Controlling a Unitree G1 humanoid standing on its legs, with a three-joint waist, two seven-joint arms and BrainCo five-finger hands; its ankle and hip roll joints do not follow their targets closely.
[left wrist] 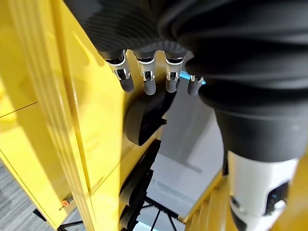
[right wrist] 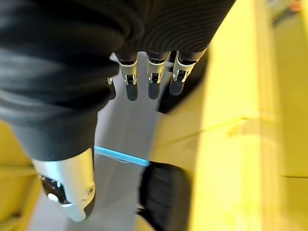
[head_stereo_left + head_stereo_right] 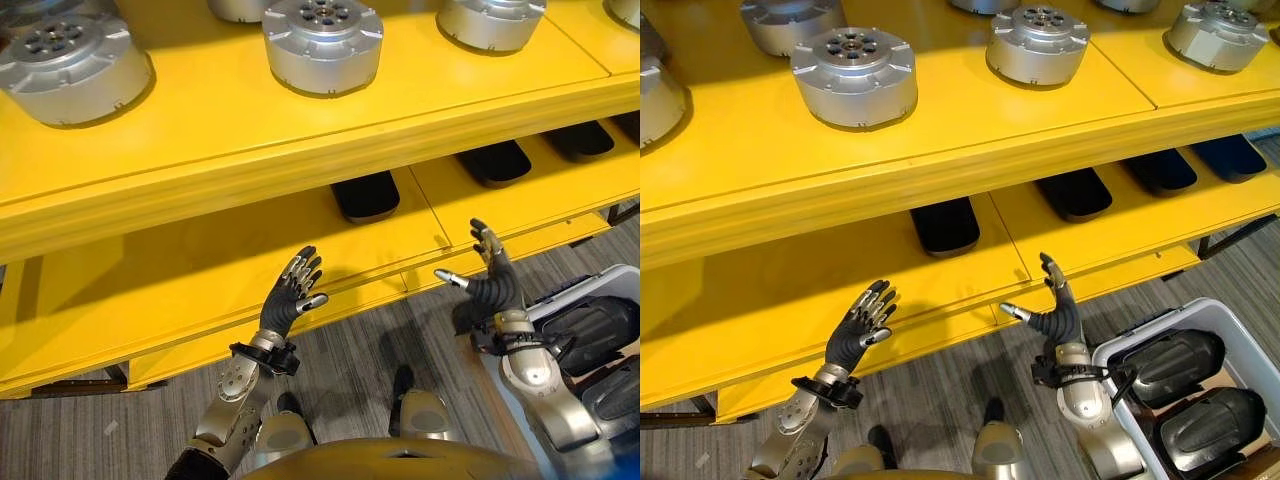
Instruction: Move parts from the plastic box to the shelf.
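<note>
Left hand: I see it raised before the lower shelf's front edge, fingers spread, nothing in it.
Right hand: also up, fingers straight, thumb out, empty, just beside that edge.
Plastic box: on a brown stand at my right, two dark parts inside.
Shelf: yellow; silver round parts on the upper level, black parts on the lower.
Room: open yellow board between the black parts and the front lip.
</note>
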